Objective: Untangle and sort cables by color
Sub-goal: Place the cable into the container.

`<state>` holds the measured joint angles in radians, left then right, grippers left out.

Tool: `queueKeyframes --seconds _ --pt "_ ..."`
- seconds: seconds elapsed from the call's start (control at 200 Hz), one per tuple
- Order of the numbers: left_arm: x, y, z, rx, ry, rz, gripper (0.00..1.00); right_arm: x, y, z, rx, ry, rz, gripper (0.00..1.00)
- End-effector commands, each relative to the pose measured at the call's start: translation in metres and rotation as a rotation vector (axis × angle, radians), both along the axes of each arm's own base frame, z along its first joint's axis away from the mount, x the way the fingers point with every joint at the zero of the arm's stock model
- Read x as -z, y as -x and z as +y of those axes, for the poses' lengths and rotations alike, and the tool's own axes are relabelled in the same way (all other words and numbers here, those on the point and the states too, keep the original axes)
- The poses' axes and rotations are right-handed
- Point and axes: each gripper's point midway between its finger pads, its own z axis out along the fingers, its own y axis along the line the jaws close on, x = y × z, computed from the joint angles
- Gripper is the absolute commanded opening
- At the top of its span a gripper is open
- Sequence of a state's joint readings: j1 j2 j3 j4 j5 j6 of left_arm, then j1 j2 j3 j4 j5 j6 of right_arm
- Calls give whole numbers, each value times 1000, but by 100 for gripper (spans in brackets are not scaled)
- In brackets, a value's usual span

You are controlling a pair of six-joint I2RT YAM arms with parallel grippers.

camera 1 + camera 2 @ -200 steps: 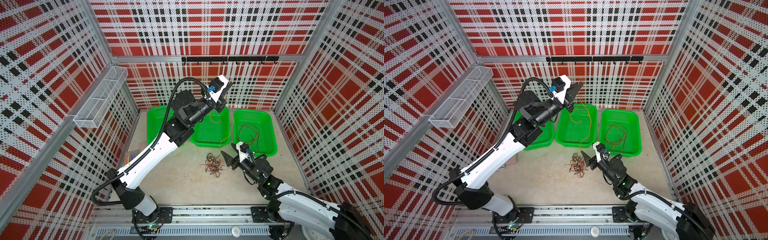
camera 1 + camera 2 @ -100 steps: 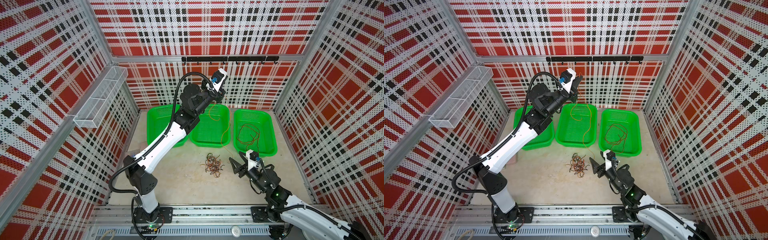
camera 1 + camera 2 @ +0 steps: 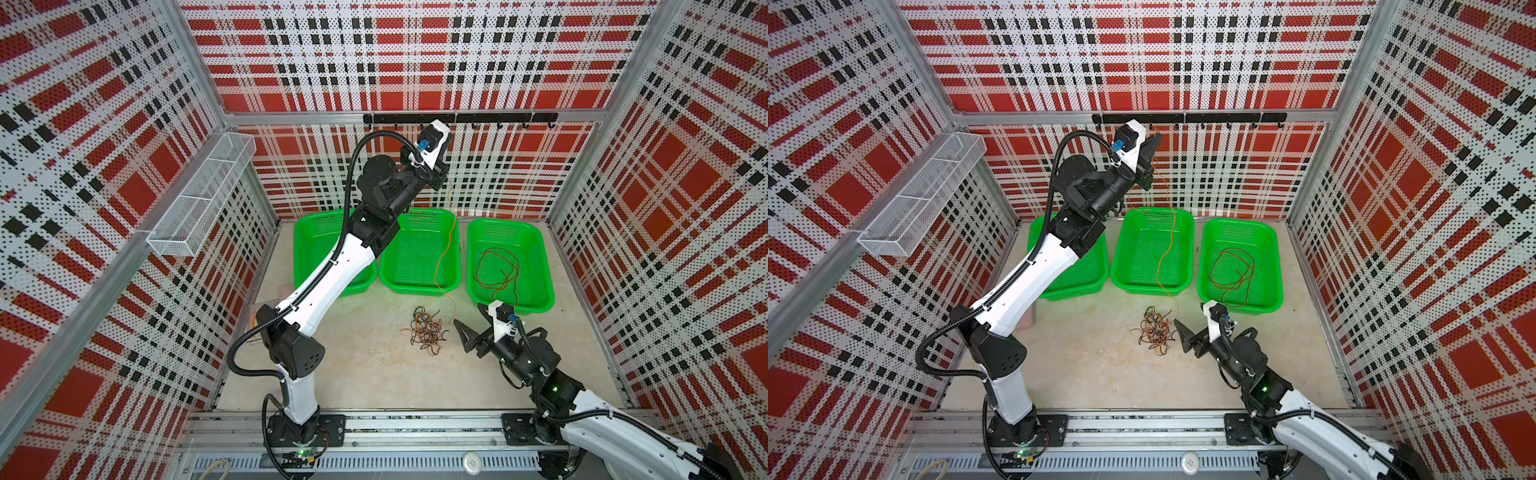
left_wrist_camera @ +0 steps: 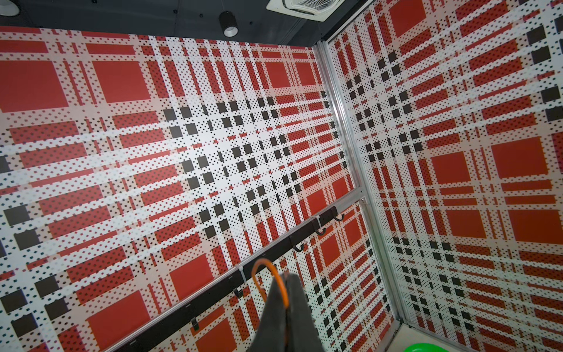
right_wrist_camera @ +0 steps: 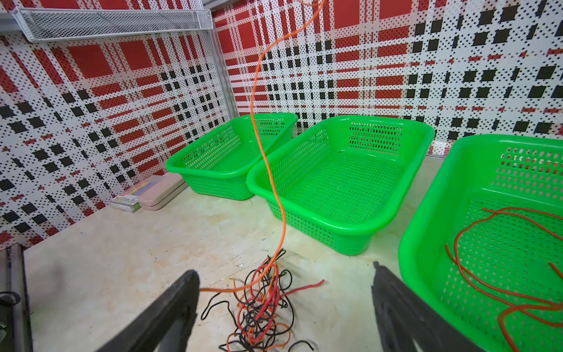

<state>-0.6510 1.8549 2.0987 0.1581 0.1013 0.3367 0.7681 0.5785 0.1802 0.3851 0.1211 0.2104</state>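
My left gripper is raised high by the back wall, shut on an orange cable. That orange cable hangs down past the middle green basket and ends beside a tangle of black, orange and red cables on the table. My right gripper stands open low beside the tangle, holding nothing. A reddish-brown cable lies in the right basket.
The left green basket is partly hidden behind my left arm. A wire mesh shelf juts from the left wall. A black hook rail runs along the back wall near my left gripper. A flat box lies by the left wall.
My left gripper has moved toward the hook rail, drawing the orange cable along with it. My right arm has drawn back a little from the baskets and its jaws have opened wider.
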Motion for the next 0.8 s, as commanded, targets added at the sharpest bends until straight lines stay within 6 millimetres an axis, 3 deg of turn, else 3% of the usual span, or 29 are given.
queueKeyframes --seconds 0.0,0.12,0.321,0.496,0.656,0.792 --pt "6 -9 1 0 3 10 0 -35 -3 -3 24 -41 -73 91" --pt "14 -11 0 1 -11 24 0 -48 -19 -16 145 -23 -60 92" --pt "17 -3 -5 22 -14 18 0 -48 -56 -20 319 183 14 92" --pt "24 -13 -2 2 -19 28 0 -50 -83 -25 454 308 8 92" --pt "34 -20 0 -4 -25 43 0 -46 -102 -24 480 334 51 93" --pt "46 -30 6 -17 -32 62 0 -29 -119 -36 535 387 161 94"
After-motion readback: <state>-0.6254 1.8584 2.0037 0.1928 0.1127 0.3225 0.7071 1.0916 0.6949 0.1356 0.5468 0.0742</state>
